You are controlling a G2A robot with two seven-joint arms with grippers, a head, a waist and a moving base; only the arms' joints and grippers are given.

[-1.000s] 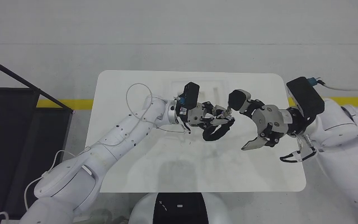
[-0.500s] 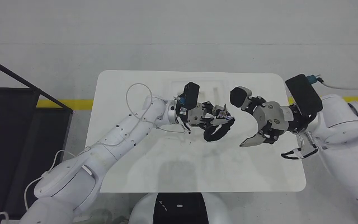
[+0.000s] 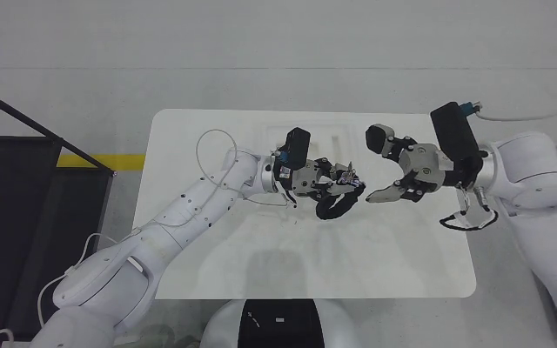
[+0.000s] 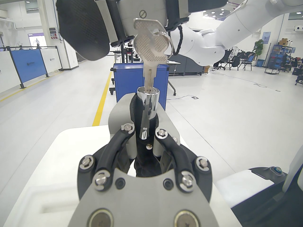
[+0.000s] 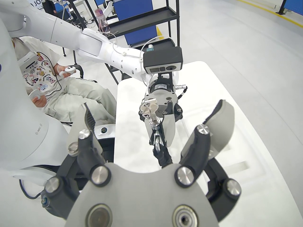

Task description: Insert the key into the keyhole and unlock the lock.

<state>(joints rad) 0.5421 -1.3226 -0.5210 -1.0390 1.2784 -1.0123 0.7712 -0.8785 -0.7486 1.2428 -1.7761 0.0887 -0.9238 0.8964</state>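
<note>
Key (image 4: 151,45): seated blade-first in the keyhole (image 4: 148,91) at the end of the lock (image 4: 147,112), bow standing free beyond it. Flat silver metal, bow rounded and stippled with a fine grid of dots, blade narrow and plain. Two keys counted, with a second key (image 4: 144,23) of the same dotted metal tucked behind the first, on one thin wire ring (image 4: 165,35). One lock: a short chrome barrel, round in section and mirror-bright, with a matte black strand (image 5: 162,155) trailing from its other end. Held up above the middle of the table (image 3: 392,261), pinched by the barrel between the two pale grey, blade-shaped fingers (image 4: 117,115) of the left gripper (image 3: 339,184), which is clamped tight on it. Right gripper (image 3: 372,167): spread wide and holding nothing, facing the left one, near the key's bow but apart from it. Two fingers there as well, each ending in an oval black pad (image 4: 80,24) with a woven mesh texture, backed by grey metal plate, black linkage bars and round silver bolts. One table: white, smooth and matte, rectangular with rounded corners, with a shallow rectangular slot (image 5: 241,165) moulded into the top.
</note>
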